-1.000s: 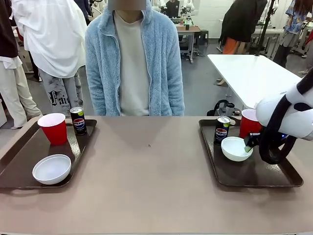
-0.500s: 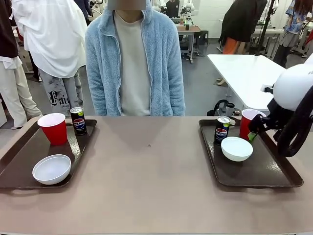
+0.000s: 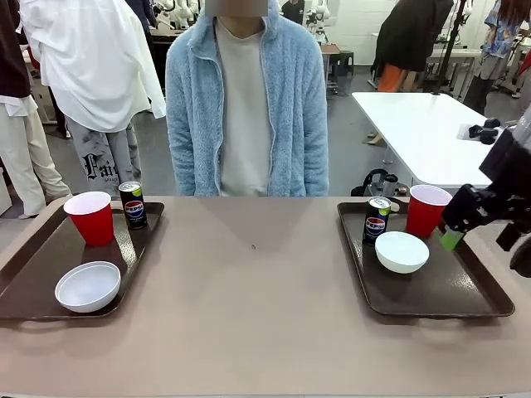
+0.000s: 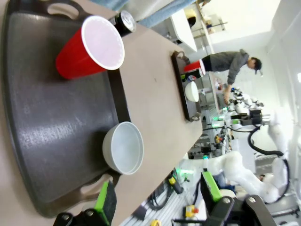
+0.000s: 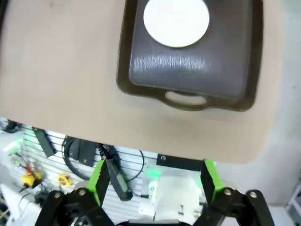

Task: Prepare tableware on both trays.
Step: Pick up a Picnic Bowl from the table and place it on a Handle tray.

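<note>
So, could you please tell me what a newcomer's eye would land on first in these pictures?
Probably the two matching dark brown rectangular plastic trays, the left tray and the right tray, at opposite ends of the table, each carrying a red plastic cup, a small round white bowl and a slim black soda can. Next, the right gripper hanging open beside the right tray's red cup, and the person in the fluffy light blue jacket at the far side.

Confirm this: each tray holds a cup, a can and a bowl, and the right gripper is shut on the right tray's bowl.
Wrong on the gripper. In the right wrist view the right gripper is open and empty, clear of the bowl; the rest holds.
</note>
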Controlling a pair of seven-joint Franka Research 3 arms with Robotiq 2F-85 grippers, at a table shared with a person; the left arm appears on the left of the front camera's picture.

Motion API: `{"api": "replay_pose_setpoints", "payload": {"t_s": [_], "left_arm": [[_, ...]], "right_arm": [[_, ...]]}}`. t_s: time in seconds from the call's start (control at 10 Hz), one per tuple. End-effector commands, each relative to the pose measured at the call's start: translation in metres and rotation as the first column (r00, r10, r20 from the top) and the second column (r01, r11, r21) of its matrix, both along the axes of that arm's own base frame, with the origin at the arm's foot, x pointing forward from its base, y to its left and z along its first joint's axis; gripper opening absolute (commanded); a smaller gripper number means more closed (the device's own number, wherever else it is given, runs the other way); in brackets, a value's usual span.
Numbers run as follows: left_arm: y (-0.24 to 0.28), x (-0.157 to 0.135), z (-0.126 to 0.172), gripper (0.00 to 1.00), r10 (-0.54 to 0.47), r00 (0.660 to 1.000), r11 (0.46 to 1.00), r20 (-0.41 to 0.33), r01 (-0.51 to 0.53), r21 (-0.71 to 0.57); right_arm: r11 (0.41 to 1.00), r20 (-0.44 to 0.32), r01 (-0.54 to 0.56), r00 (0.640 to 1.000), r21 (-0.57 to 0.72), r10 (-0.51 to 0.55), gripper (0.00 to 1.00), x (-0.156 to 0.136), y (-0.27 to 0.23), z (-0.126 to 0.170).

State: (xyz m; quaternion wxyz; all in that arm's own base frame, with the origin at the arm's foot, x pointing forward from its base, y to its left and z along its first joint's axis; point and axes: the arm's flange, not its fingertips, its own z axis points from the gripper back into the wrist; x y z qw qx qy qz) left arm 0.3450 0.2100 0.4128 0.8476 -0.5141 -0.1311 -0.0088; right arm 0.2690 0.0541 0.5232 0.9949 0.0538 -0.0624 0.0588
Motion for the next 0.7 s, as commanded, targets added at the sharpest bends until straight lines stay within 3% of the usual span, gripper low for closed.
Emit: {"api": "replay_pose_setpoints", "payload": {"t_s": [0.0,0.6], "left_arm": [[0.0005,-0.0013,0.0019,0.95,0.0,1.0,1.0,0.022,0.0,-0.013],[0.0005,-0.0013,0.0019,0.95,0.0,1.0,1.0,0.022,0.0,-0.013]], "right_arm": [[1.0,-0.012,0.003,1.0,0.011,-0.002,1.0,0.0156,-0.0033,-0.0113],[1.0,-0.012,0.003,1.0,0.011,-0.002,1.0,0.0156,-0.0033,-0.0113]]}}
